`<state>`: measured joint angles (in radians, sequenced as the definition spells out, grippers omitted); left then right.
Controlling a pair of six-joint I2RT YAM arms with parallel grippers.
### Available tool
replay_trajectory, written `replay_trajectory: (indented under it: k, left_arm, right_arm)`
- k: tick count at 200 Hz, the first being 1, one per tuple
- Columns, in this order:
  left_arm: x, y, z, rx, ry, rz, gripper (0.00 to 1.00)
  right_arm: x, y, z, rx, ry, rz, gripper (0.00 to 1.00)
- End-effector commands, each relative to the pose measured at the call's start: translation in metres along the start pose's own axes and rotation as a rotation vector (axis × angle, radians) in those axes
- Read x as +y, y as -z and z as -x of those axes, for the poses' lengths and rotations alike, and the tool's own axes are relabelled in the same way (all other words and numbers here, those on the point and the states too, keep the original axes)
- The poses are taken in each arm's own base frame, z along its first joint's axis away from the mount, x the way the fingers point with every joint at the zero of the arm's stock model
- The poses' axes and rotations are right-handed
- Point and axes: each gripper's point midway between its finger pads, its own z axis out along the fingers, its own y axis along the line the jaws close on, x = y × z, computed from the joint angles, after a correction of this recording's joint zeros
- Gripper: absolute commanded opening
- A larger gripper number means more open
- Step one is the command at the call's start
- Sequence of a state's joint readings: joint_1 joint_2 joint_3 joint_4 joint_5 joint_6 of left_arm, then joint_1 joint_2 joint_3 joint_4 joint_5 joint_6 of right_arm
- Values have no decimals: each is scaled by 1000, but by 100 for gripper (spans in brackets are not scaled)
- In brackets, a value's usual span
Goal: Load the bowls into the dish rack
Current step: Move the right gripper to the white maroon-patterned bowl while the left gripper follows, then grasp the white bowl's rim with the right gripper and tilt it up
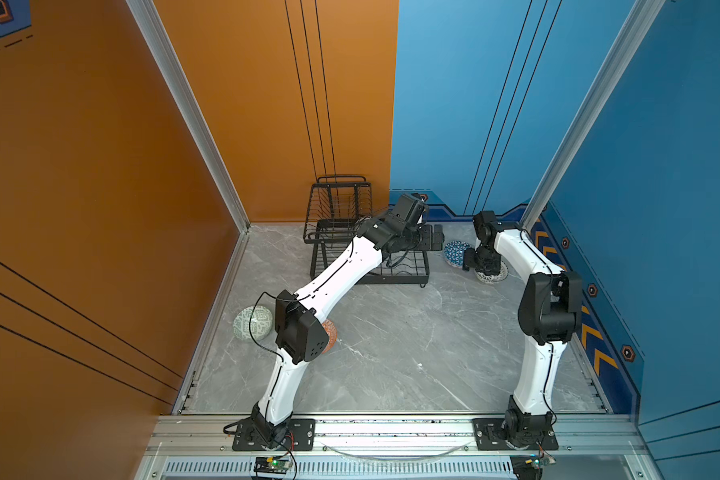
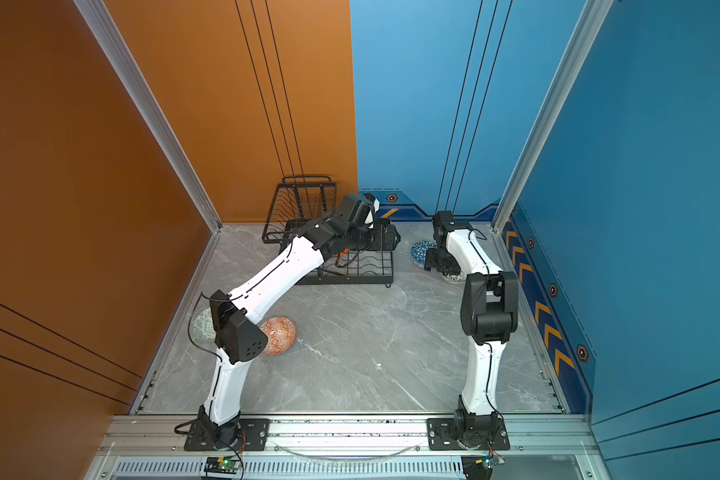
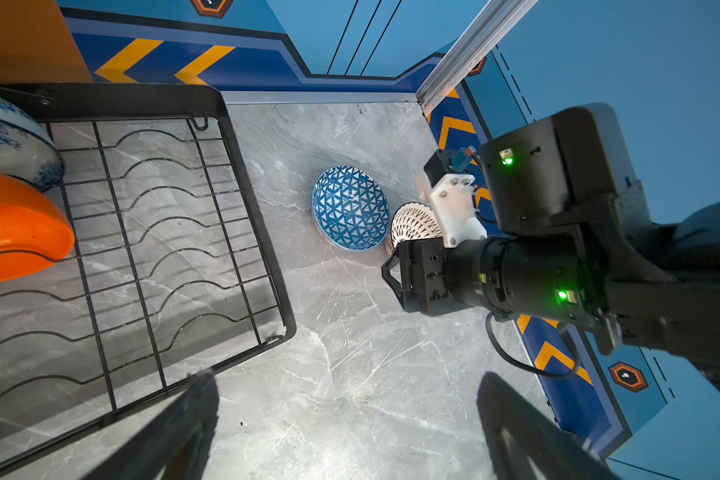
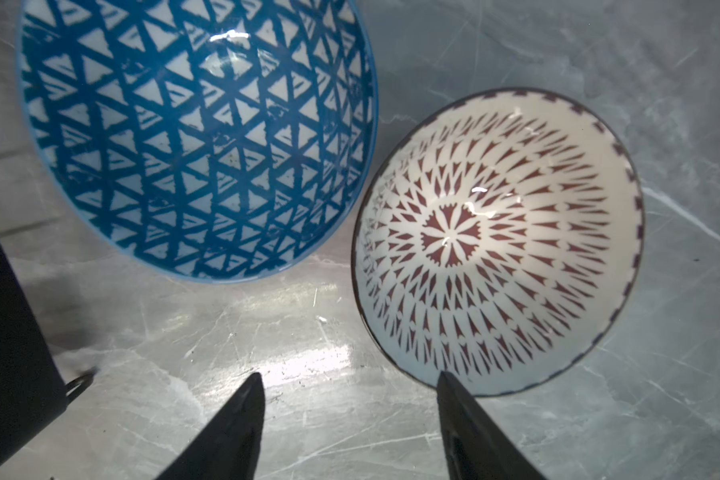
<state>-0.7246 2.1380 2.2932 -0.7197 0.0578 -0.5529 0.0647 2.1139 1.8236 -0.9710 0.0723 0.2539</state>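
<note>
A blue-white triangle bowl [image 4: 200,137] and a white lattice bowl [image 4: 499,241] sit side by side on the table, right of the dish rack [image 3: 258,208]. My right gripper [image 4: 350,376] hangs just above them, open. One of its fingertips [image 4: 445,382] is at the white bowl's rim and the other is over bare table. My left gripper [image 3: 346,378] is wide open and empty above the table beside the rack's corner. A plain orange bowl [image 3: 17,224] and a blue-white floral bowl [image 3: 9,141] stand in the rack's lower tray. A pale green bowl [image 1: 252,322] and an orange-white geometric bowl [image 2: 279,334] lie near the left wall.
The rack [image 1: 337,224] stands against the back wall with its raised basket on the left. The left arm's elbow [image 1: 300,328] partly covers the two bowls on the left. The blue wall [image 1: 599,311] runs close behind the right arm.
</note>
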Motion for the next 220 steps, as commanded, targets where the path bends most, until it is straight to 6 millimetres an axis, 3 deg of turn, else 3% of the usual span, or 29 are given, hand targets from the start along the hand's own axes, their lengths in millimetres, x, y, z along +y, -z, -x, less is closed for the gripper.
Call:
replay_trajectory:
  k: [1,47,73,119,153,158,186,190,220]
  left_arm:
    - [0,8,4,7,-22,-1,98]
    - [-1,4,0,21,-40,-8,98]
    - [2,1,-4,34,-41,-4,98]
    - [-8,-3,-13,57,-64,-25,98]
    - [-9,0,-21,76,-54,-24,98]
    - [-8,1,-22,78,-52,-20,98]
    - [-3,12,-27,78,-49,9,98]
    - [-1,14,-28,77,-47,16,98]
    - [7,28,-38,83,-46,53,98]
  right_arm:
    - [-13,-7,-1,36,23,-61,61]
    - [-12,-25,-3,76,31,-65,47]
    - [-11,-28,-7,92,29,-65,34]
    - [-4,-24,-17,102,39,-53,15]
    - [6,-12,-28,98,55,-42,8]
    - [6,-16,-38,123,62,-48,7]
    - [21,-8,-58,136,101,-40,5]
    - [24,3,-57,114,103,-28,5]
    - [54,18,-86,130,153,17,3]
